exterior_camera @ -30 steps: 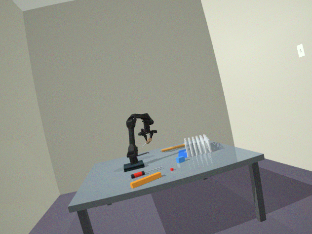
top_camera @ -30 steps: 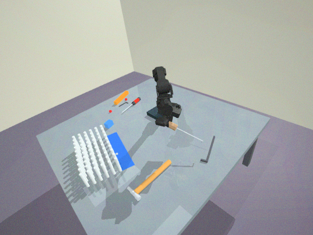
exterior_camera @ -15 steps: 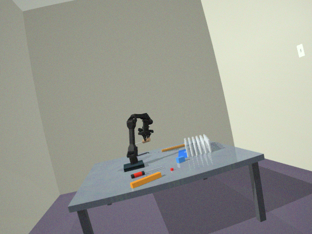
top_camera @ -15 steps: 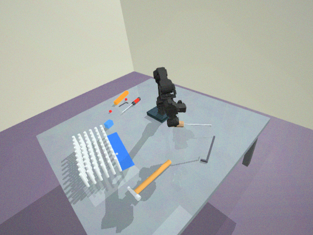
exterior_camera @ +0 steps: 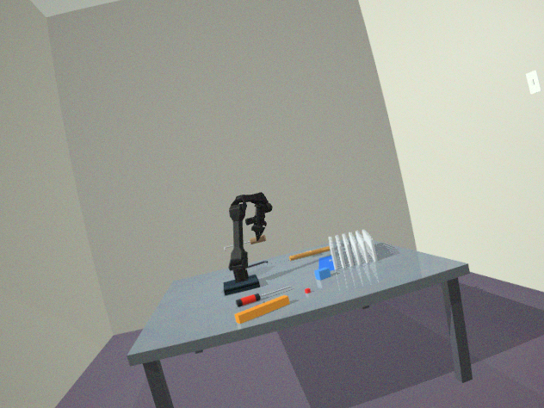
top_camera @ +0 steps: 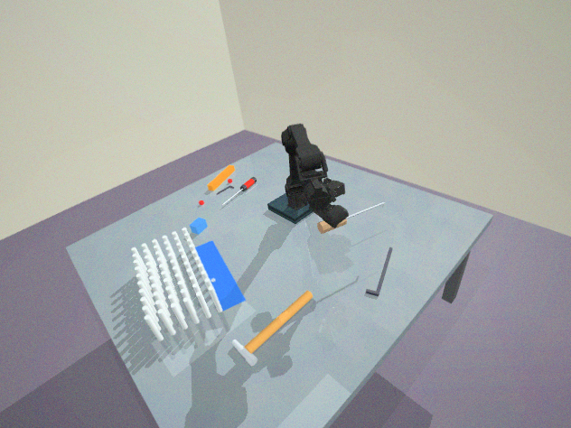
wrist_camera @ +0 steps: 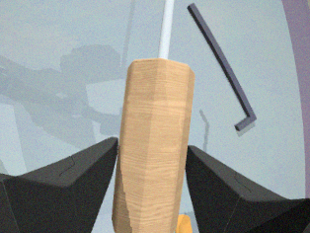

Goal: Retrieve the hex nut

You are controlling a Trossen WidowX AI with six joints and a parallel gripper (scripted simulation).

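Note:
My gripper (top_camera: 339, 224) (exterior_camera: 258, 239) (wrist_camera: 151, 148) is shut on the wooden handle (top_camera: 324, 227) (wrist_camera: 155, 109) of a hook tool, high above the table right of the arm's base. Its thin metal rod (top_camera: 366, 209) (wrist_camera: 166, 30) points away from the spacers and ends in a small bent tip (exterior_camera: 225, 248). White spacers (top_camera: 188, 299) (exterior_camera: 347, 250) stand upright in rows at the left in the top view. The blue taped strip (top_camera: 223, 281) (exterior_camera: 325, 263) lies in front of them. A small pale piece, seemingly the nut (top_camera: 212, 279), lies on the strip near the front spacers.
A hammer (top_camera: 278, 322) and a dark L-shaped bar (top_camera: 384, 272) (wrist_camera: 222, 59) lie on the table (top_camera: 415, 220). A screwdriver (top_camera: 248, 184) (exterior_camera: 248, 299), an orange bar (top_camera: 221, 177) (exterior_camera: 262, 309), a blue block (top_camera: 199, 226) (exterior_camera: 322, 274) and small red pieces (top_camera: 201, 202) lie across the base.

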